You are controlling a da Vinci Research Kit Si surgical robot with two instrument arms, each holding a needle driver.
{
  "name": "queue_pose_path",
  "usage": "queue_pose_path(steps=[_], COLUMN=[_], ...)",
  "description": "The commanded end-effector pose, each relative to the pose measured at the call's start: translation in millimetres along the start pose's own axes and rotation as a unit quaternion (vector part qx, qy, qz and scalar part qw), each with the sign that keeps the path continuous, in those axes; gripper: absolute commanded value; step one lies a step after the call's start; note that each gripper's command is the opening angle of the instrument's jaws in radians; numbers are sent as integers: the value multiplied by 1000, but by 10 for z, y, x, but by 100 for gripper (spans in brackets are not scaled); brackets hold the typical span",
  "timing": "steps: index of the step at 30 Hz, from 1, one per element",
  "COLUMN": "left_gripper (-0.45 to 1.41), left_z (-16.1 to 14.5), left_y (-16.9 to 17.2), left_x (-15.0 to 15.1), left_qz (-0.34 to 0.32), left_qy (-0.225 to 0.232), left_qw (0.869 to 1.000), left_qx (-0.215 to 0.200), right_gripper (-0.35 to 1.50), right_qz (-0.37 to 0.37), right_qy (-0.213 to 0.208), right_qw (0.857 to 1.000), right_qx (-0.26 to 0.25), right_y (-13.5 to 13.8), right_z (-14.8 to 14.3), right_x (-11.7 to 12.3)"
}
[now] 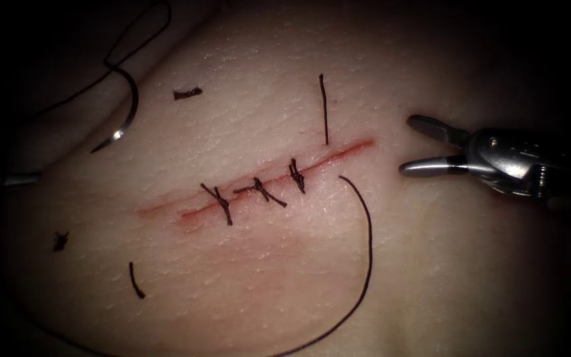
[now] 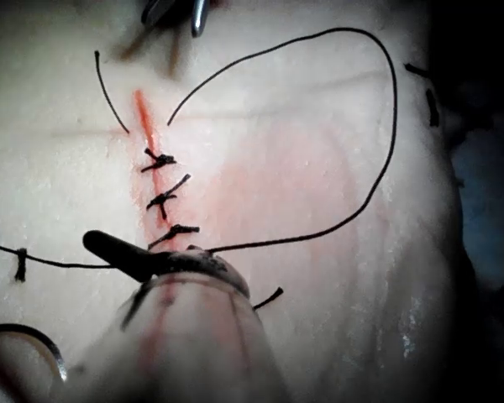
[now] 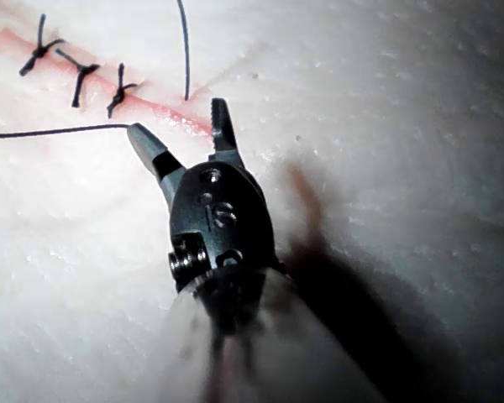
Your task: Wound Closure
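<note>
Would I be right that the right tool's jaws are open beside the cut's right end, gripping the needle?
Not quite: the right tool is open beside the cut but grips nothing. The endoscope view shows the needle lying loose on the tissue, far left of the cut.

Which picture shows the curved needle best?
The endoscope view: the needle lies whole on the tissue, left of the cut, held by neither tool. The left wrist view shows just part of its curve.

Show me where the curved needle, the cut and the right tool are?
needle (image 1: 129,112): endoscope view, mid-curve, lying on tissue left of the cut.
cut (image 1: 348,149): endoscope view, its unstitched right end.
right tool (image 1: 410,144): endoscope view, between its open jaws, holding nothing.
</note>
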Motion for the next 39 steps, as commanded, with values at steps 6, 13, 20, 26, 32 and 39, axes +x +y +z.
queue_pose_path(steps=[6, 13, 20, 26, 32, 39], left_gripper=[99, 98, 96, 96, 93, 39], left_z=[-9, -29, -54, -70, -76, -72], left_y=[55, 80, 84, 86, 91, 93], left_x=[40, 70, 81, 93, 103, 113], left_qz=[49, 96, 119, 132, 135, 151], left_qy=[14, 27, 32, 32, 40, 44], left_qw=[999, 995, 992, 990, 990, 987], left_qx=[2, 4, 15, 22, 23, 26], right_gripper=[130, 130, 130, 130, 130, 130], right_qz=[1, 5, 4, 5, 8, 8], right_qy=[3, 4, 4, 4, 4, 5], right_qw=[1000, 1000, 1000, 1000, 1000, 1000], right_qx=[3, 5, 4, 4, 3, 3], right_y=[-7, -10, -14, -16, -16, -17], right_z=[12, 11, 12, 13, 15, 16], right_x=[-6, -8, -9, -8, -8, -8])
